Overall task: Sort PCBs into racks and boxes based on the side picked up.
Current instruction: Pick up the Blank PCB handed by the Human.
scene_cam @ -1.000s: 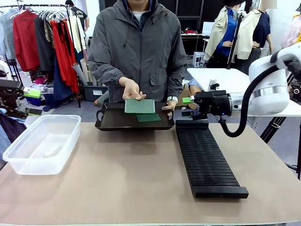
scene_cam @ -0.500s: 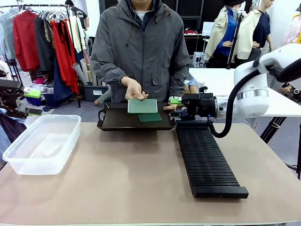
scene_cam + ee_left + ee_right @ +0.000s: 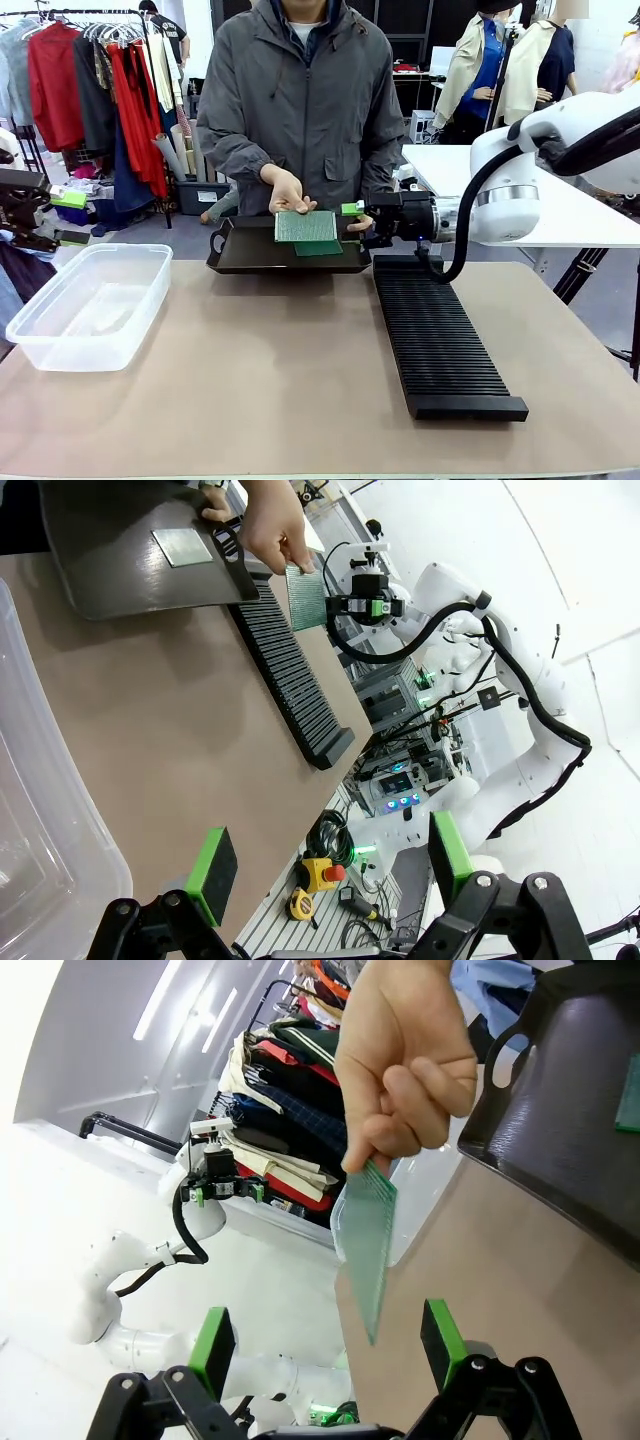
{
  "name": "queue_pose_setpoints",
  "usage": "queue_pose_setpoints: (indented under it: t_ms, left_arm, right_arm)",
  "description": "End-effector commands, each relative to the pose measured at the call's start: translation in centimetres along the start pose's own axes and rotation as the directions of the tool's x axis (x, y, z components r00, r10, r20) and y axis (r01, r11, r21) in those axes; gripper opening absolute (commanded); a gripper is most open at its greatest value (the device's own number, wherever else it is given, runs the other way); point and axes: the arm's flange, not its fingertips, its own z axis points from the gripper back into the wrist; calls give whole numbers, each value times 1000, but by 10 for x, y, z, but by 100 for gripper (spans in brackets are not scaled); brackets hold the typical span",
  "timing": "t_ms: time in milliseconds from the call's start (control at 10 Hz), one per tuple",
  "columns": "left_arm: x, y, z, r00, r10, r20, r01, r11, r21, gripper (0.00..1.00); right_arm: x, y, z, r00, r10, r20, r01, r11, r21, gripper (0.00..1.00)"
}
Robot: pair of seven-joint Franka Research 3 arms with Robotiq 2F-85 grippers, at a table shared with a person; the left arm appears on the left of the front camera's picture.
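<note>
The person's hand (image 3: 287,192) holds a PCB (image 3: 306,226) above the black tray (image 3: 240,262), its dot-grid face toward me. A second PCB (image 3: 320,248) lies dark face up in the tray. My right gripper (image 3: 356,221) is open, level with the held board and just right of it. In the right wrist view that board (image 3: 367,1242) is edge-on between the green pads (image 3: 212,1344), a little beyond them. My left gripper (image 3: 325,865) is open over the clear box (image 3: 90,302) at the left. The black rack (image 3: 440,335) lies on the right.
The tray sits at the table's far middle in front of the person. A clothes rail stands behind on the left and a white table behind on the right. Bare tabletop (image 3: 260,370) lies between box and rack.
My right arm has swung left, carrying the open gripper from above the rack's far end up to the held PCB. The person has kept the board nearly still.
</note>
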Motion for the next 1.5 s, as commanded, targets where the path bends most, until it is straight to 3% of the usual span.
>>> queue_pose_setpoints:
  t_ms: [0,1000,1200,1400]
  left_arm:
    - [-1,-2,2,1000,3,-4,-3,1000,0,100]
    - [-1,-2,2,1000,3,-4,-3,1000,0,100]
    - [-1,-2,2,1000,3,-4,-3,1000,0,100]
    - [-1,-2,2,1000,3,-4,-3,1000,0,100]
  right_arm:
    - [14,-3,-14,999,36,-21,-36,999,3,100]
    - [29,-17,-46,998,7,-70,-5,1000,21,97]
    - [33,-16,-49,997,11,-76,-10,1000,20,83]
    - [36,-15,-50,997,11,-77,-9,1000,21,61]
